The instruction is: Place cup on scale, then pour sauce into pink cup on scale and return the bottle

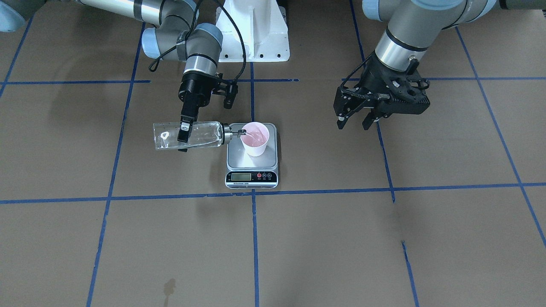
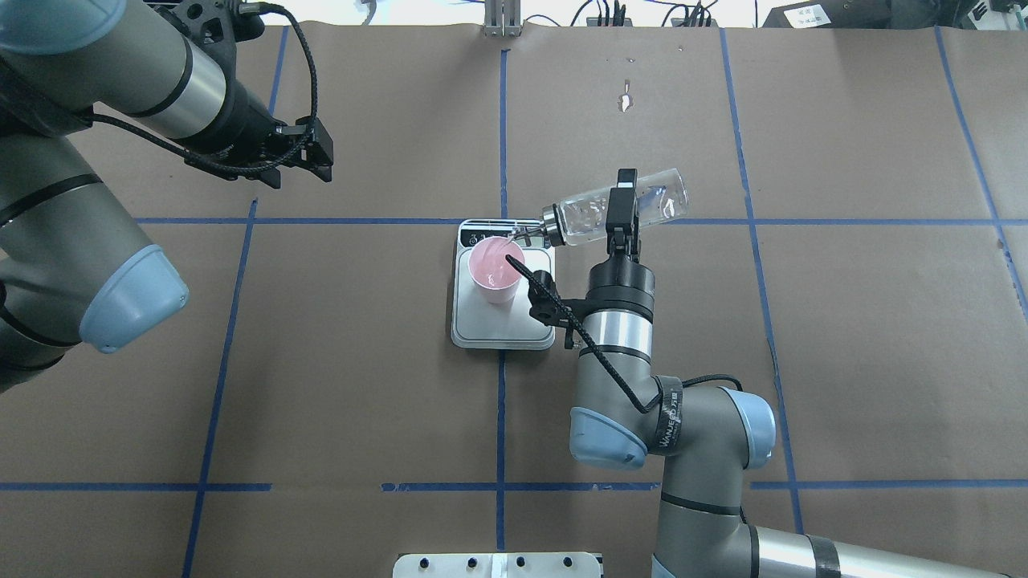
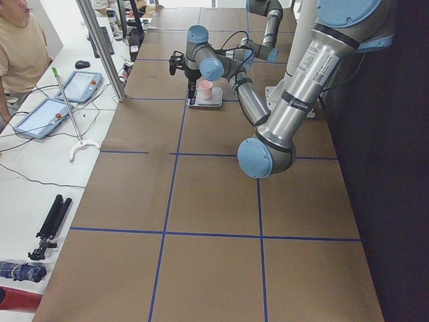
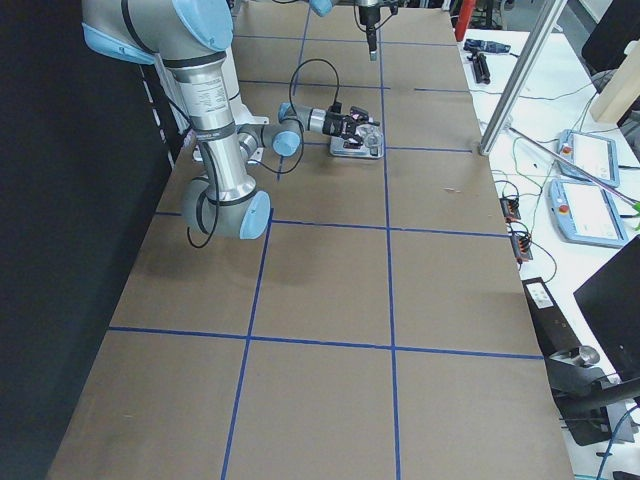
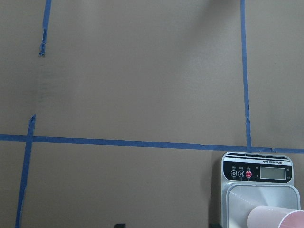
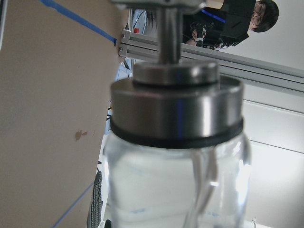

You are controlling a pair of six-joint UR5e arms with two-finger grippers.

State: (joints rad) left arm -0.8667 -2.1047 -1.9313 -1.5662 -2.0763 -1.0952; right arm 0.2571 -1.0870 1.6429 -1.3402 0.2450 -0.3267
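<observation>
Right jaws pinch the tilted bottle [image 1: 204, 135], spout over cup [image 1: 255, 144] rim; left jaws spread.

On the table [image 1: 324, 238] there are one pink cup [image 1: 255, 144], one silver scale [image 1: 249, 161], one glass bottle [image 1: 204, 135] and two robot arms [image 1: 396, 42] [image 1: 200, 55], each with one gripper, namely the left gripper [image 1: 353, 126] and the right gripper [image 1: 183, 138], while the side bench [image 3: 27, 168] in the exterior left view carries two teach pendants [image 3: 82, 86] [image 3: 41, 117], with one person [image 3: 20, 50] beside it.

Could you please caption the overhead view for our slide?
Right gripper tips bottle over the cup on the scale; left gripper hangs open apart.
</observation>
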